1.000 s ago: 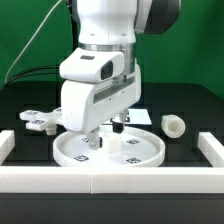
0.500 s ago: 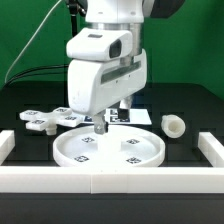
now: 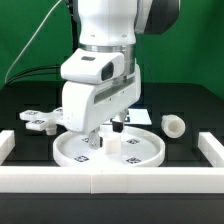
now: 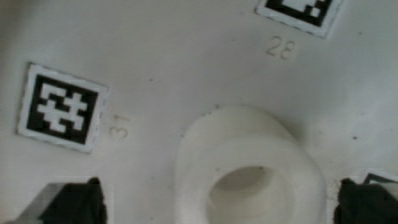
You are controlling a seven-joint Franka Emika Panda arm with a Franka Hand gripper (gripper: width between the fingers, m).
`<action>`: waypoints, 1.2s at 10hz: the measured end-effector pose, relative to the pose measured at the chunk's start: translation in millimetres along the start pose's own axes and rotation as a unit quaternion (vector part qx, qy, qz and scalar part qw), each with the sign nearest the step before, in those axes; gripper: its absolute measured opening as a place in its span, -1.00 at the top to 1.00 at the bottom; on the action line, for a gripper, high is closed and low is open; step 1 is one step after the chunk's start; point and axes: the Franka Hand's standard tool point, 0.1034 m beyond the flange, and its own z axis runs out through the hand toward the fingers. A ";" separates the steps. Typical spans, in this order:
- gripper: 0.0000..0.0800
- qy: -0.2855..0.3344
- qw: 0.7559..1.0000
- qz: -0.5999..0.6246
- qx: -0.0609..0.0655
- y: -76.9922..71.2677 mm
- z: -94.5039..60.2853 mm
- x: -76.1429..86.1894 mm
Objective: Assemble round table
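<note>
The large round disc (image 3: 135, 152) lies flat on the black table just behind the front rail. My gripper (image 3: 106, 137) hangs low over its middle. In the wrist view the disc's white face (image 4: 160, 60) carries square tags, and a raised hub with a hole (image 4: 240, 170) stands between my two dark fingertips (image 4: 71, 205). The gripper (image 4: 228, 205) is open, with a gap on each side of the hub. The short cylinder leg (image 3: 175, 125) lies on the exterior view's right. The cross-shaped base (image 3: 42, 120) lies on the exterior view's left.
A long white border rail (image 3: 110, 180) runs along the front, with side rails running back at both sides (image 3: 212, 145). The marker board (image 3: 140, 116) lies flat behind the disc, partly hidden by my arm.
Half a second ago my hand stood higher and further toward the exterior view's right; now it is back low over the disc's middle, as one second ago. The parts have not moved.
</note>
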 end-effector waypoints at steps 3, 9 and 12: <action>-0.62 -0.003 1.000 0.000 0.007 -6.1 10.3 -3.3; -0.01 -0.003 1.000 0.001 0.008 -5.9 11.5 -3.9; -0.01 -0.003 1.000 0.001 0.008 -5.8 11.5 -3.9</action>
